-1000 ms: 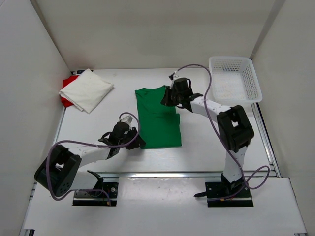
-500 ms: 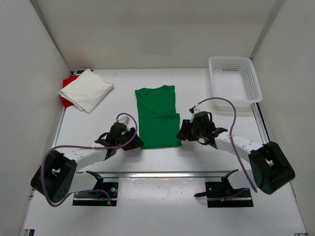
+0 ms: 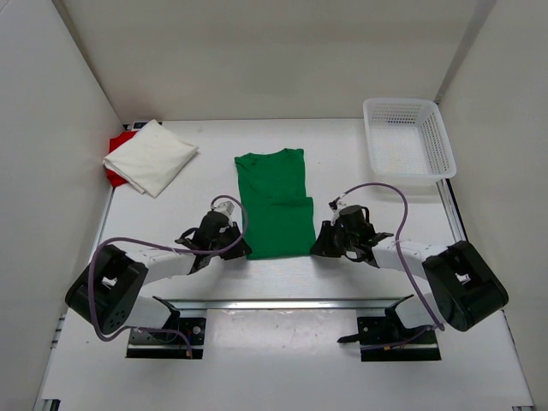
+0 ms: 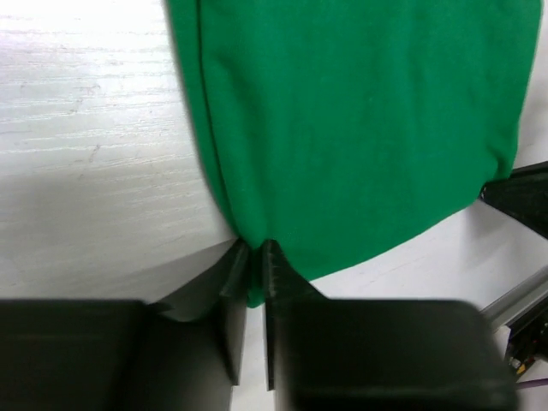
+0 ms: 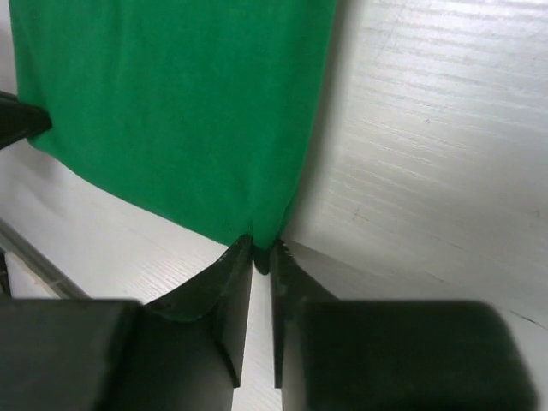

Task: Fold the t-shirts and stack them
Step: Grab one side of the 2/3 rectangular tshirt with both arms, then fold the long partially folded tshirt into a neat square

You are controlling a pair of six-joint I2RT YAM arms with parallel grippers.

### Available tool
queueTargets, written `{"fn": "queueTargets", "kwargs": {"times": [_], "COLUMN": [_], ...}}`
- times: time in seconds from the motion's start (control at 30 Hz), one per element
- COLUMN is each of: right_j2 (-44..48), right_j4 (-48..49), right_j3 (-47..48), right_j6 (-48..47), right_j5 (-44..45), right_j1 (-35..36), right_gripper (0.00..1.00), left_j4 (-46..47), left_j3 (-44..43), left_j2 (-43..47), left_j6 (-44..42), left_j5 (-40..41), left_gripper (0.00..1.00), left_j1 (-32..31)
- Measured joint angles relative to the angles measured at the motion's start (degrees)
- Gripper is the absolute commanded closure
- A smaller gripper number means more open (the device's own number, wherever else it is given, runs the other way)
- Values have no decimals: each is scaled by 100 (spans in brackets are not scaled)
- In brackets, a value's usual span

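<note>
From above, the green shirt (image 3: pixel 274 205) is seen flat mid-table, with the white shirt (image 3: pixel 150 157) laid on the red shirt (image 3: pixel 117 144) at far left. In the left wrist view, the left gripper (image 4: pixel 255 257) is clamped on the green shirt's near corner. In the right wrist view, the right gripper (image 5: pixel 261 257) is clamped on the other near corner.

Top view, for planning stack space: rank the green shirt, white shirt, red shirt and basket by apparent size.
1. The green shirt and basket look alike; can't separate them.
2. The white shirt.
3. The red shirt, mostly hidden under the white one.
</note>
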State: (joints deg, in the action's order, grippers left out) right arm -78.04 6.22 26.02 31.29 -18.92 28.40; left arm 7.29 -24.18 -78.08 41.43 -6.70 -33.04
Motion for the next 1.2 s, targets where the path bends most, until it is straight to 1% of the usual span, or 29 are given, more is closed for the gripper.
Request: {"fn": "queueTargets", "kwargs": {"times": [0.03, 0.07, 0.13, 0.27, 0.33, 0.4, 0.5, 0.6, 0.67, 0.73, 0.83, 0.93, 1.07, 1.2], "right_j2": [-68, -111, -151, 9, 310, 809, 1626, 2354, 2695, 2704, 2190, 1432, -118, -1818], "right_j4": [66, 114, 212, 273, 205, 57, -369, -1016, -1399, -1725, -2009, -2052, -1956, -1982], "right_j3": [0, 0, -22, -168, -365, -660, -1069, -1182, -1073, -734, 260, 1458, 3209, 4903], "right_j6": [17, 15, 50, 68, 107, 205, 472, 761, 841, 793, 487, 164, -144, -345], "right_j5": [-4, -22, -15, 81, 173, 334, 546, 699, 732, 739, 682, 595, 402, 153], "right_j1": [0, 0, 2, 74, 236, 529, 1156, 1731, 1790, 1589, 1010, 350, -389, -828], "right_gripper": [98, 100, 100, 100, 100, 100, 100, 100, 100, 100, 100, 100, 100, 100], "left_j4": [7, 13, -9, -234, -444, -662, -1117, -1884, -2387, -2863, -3237, -3145, -2968, -2771], "left_j3": [0, 0, 0, -17, 33, 203, 562, 763, 708, 417, -579, -1657, -3136, -4387], "left_j2": [-22, -28, -22, 105, 282, 597, 1329, 2162, 2586, 2771, 2378, 1589, -11, -1694], "left_j6": [7, 24, 39, 31, 15, 15, 118, 216, 245, 212, 52, -160, -400, -492], "left_j5": [13, 11, 35, 144, 181, 175, 151, 26, -114, -236, -435, -715, -896, -881], "left_gripper": [85, 90, 100, 100, 100, 100, 100, 100, 100, 100, 100, 100, 100, 100], "left_j1": [-11, -15, -37, -160, -275, -435, -695, -863, -774, -560, -164, 409, 1158, 1615]}}
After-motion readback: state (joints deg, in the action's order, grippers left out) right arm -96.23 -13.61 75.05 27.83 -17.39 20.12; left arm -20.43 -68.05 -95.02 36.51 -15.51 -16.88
